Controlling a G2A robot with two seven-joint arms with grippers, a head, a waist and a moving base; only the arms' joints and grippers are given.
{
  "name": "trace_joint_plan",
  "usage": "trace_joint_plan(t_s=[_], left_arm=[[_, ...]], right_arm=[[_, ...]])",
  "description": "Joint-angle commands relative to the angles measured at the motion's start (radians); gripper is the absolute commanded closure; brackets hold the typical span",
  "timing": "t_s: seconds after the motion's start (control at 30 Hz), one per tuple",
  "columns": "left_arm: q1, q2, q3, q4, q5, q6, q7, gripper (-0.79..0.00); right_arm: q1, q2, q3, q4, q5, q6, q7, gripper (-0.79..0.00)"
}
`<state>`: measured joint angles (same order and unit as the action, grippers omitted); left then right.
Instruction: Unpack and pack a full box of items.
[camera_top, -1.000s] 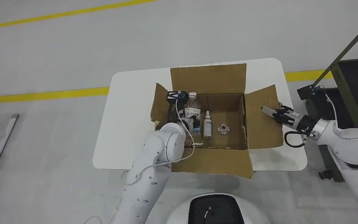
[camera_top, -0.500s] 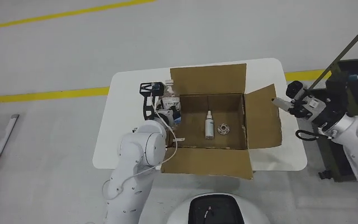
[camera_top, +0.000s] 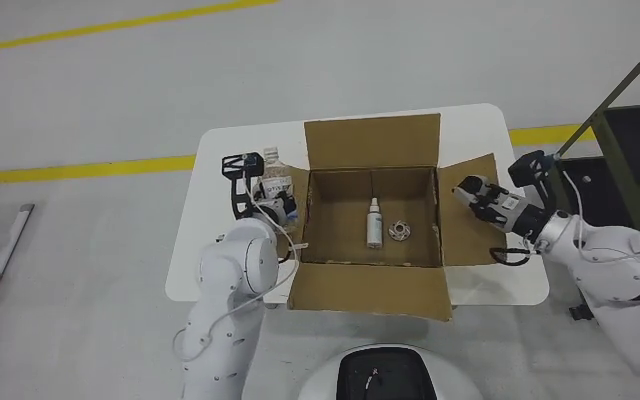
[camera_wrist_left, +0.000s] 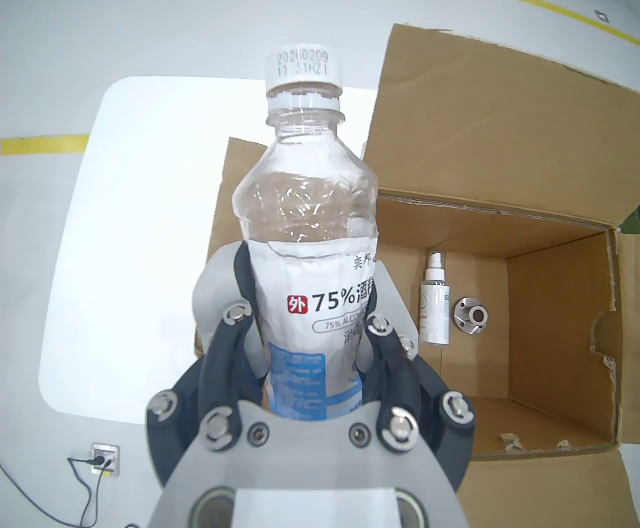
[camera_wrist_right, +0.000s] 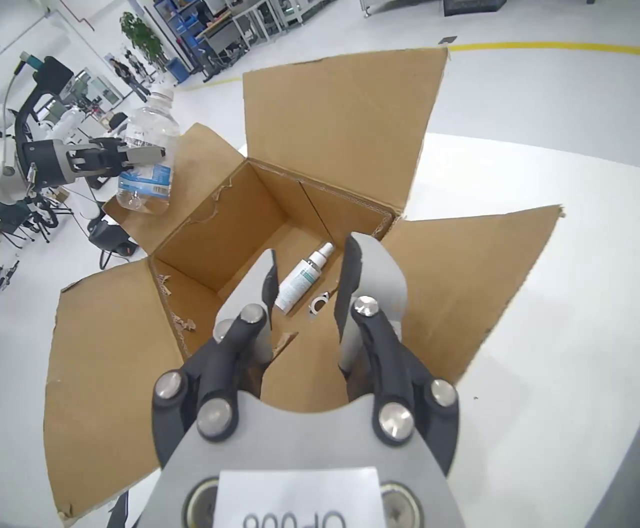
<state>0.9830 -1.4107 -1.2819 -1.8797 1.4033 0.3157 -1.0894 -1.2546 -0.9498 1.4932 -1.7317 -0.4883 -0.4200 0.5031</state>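
Cardboard box (camera_top: 372, 140) stands brown, flaps splayed, edges torn; left gripper (camera_wrist_left: 307, 272) clamps clear bottle (camera_wrist_left: 305, 210), right gripper (camera_wrist_right: 312, 255) gapes empty.

printed label (camera_wrist_left: 320, 315) on bottle (camera_wrist_left: 305, 225), cap (camera_wrist_left: 302, 65) seemingly date-stamped

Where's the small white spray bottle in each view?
Top view: small white spray bottle lying mid-floor of the brown cardboard box.
Left wrist view: spray bottle on the box floor, beyond the gripped clear plastic bottle.
Right wrist view: spray bottle on the box floor.
Shared landmark: round metal flange right beside it.
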Motion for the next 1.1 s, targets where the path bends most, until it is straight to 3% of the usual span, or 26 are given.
trace_joint_plan(t_s=[0.0,0.23,0.43,0.67,0.87,1.07], left_arm=[[0.005,0.001,-0.01,0.007,0.003,-0.003,0.006,0.0],[0.016,-0.001,-0.011,-0.005,-0.004,-0.008,0.027,0.0],[0.006,-0.008,-0.025,-0.1,-0.095,0.014,0.021,0.0],[0.019,-0.001,-0.095,-0.207,-0.105,0.01,-0.045,0.0],[0.101,0.015,-0.161,-0.25,-0.069,-0.084,-0.133,0.0],[0.231,0.032,-0.226,-0.28,-0.04,-0.204,-0.198,0.0]], right_arm=[[0.003,-0.001,-0.003,0.014,0.0,-0.001,0.0,0.0],[0.014,-0.004,-0.011,0.029,0.021,-0.015,-0.012,0.0],[0.022,-0.003,0.002,-0.007,0.047,-0.033,-0.01,0.0],[0.033,-0.005,-0.016,-0.031,0.066,-0.038,0.013,0.0],[0.06,-0.01,-0.054,-0.012,0.072,-0.046,0.027,0.0],[0.072,-0.012,-0.07,0.002,0.074,-0.053,0.031,0.0]])
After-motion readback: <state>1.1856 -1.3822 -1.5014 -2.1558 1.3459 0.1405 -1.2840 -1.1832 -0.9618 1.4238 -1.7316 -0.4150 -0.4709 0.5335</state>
